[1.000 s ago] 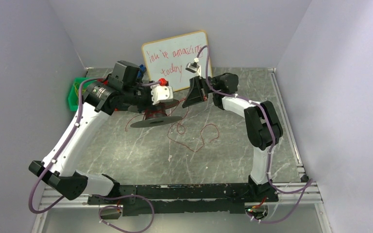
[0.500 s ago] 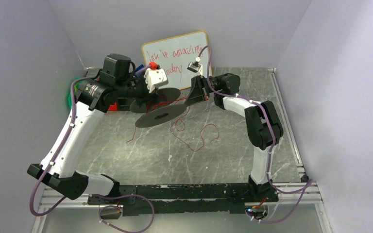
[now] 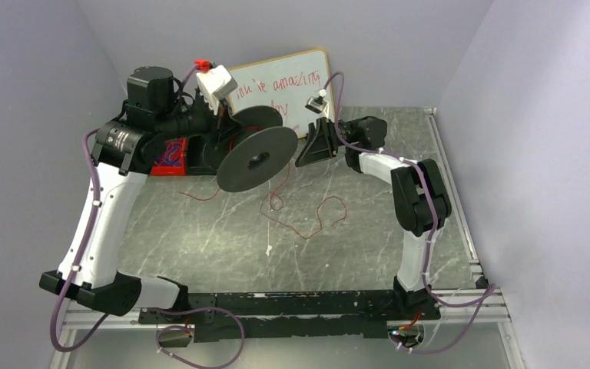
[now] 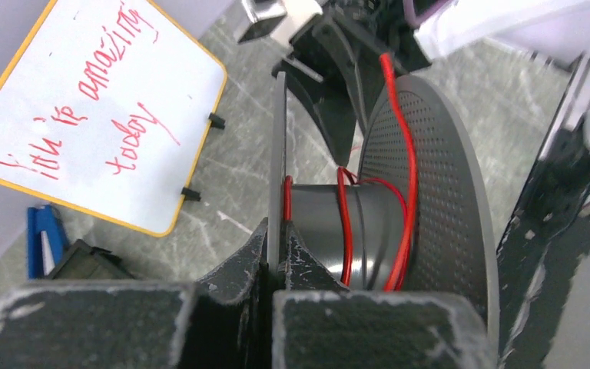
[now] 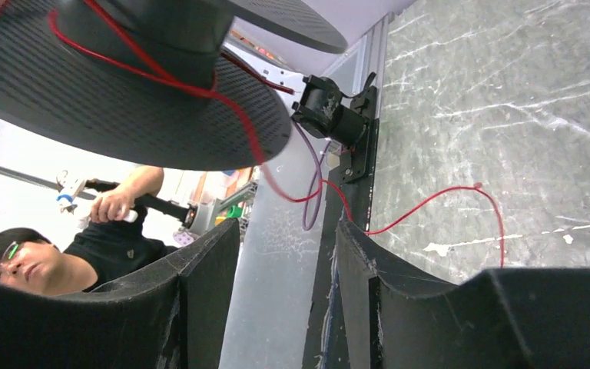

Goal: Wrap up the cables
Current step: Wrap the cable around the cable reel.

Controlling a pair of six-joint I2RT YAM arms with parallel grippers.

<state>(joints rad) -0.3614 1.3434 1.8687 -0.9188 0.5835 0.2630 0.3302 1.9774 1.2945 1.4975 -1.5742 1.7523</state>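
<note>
My left gripper (image 4: 280, 250) is shut on the thin rim of one flange of the black spool (image 3: 257, 157), which hangs tilted on edge above the table's back left. A few turns of the red cable (image 4: 409, 154) lie round the spool's hub. From the spool the cable (image 5: 438, 200) drops past the tip of one finger of my right gripper (image 5: 288, 254), which is open with nothing between its fingers. This gripper (image 3: 316, 146) hovers just right of the spool. Loose red loops (image 3: 319, 219) lie on the table's middle.
A whiteboard (image 3: 280, 88) with red writing leans on the back wall behind the spool. A red box (image 3: 170, 154) sits at the back left under my left arm. Grey walls close in both sides. A person (image 5: 38, 261) shows beyond the table's near edge.
My left arm has lifted the spool higher and turned it so that one flange faces the top camera more. The right gripper's jaws have opened. The loose cable on the table has shifted slightly.
</note>
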